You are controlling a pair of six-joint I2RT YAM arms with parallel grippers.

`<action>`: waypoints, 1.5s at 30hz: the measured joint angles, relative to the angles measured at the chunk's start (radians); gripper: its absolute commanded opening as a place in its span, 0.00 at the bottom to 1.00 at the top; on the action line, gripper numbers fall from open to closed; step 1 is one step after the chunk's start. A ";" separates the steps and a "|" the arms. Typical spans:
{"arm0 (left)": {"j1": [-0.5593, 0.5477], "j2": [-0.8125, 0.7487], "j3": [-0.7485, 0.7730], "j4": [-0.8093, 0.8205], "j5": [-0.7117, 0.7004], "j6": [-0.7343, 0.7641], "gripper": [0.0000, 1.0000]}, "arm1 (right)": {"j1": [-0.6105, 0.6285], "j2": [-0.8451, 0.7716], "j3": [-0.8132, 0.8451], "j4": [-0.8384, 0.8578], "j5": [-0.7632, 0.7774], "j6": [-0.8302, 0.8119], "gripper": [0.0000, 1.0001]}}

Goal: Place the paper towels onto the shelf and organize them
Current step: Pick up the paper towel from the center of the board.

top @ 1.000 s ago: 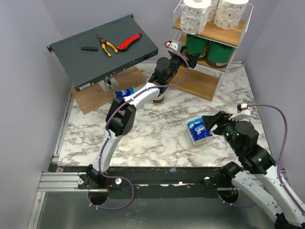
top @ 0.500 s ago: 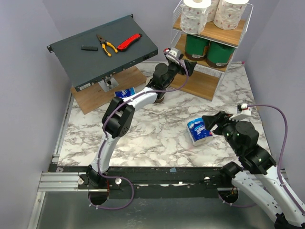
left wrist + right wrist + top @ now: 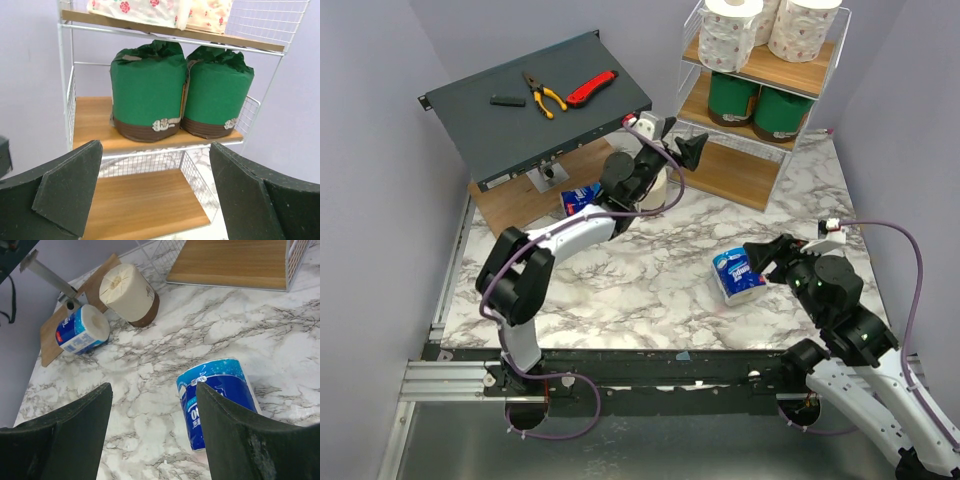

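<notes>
Marble table (image 3: 620,280), grey walls. White wire shelf (image 3: 740,175) at the far right; slanted dark grey metal box (image 3: 520,110) far left above a flat wooden board (image 3: 510,205). Left gripper (image 3: 155,170) spread wide, empty, facing the middle tier. Right gripper (image 3: 152,390) partly spread, empty, above a blue-and-white pack (image 3: 217,400) lying on the table. Three pink-print rolls (image 3: 732,35) visible on the top tier, two green-wrapped rolls (image 3: 147,95) side by side on the middle, bottom tier bare. Cream roll (image 3: 127,292) and a second blue pack (image 3: 82,330) by the board. Pliers (image 3: 542,95) and red knife (image 3: 590,88) on the box.
</notes>
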 measured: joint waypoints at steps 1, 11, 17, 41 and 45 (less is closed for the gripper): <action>-0.003 -0.034 -0.036 0.000 -0.010 -0.002 0.91 | 0.000 -0.001 -0.003 0.002 -0.001 0.000 0.71; -0.130 -0.391 -0.290 -0.327 -0.241 -0.009 0.94 | 0.000 0.018 -0.023 0.027 -0.002 0.016 0.83; -0.130 -0.602 -0.431 -0.576 -0.412 -0.079 0.99 | 0.000 0.083 -0.031 0.062 0.016 0.064 0.97; -0.046 -1.216 -0.801 -1.194 -0.560 -0.560 0.99 | 0.000 0.474 -0.075 0.364 -0.132 0.169 0.89; -0.002 -1.211 -0.811 -1.243 -0.543 -0.615 0.98 | 0.000 0.614 0.003 0.384 -0.159 0.134 0.84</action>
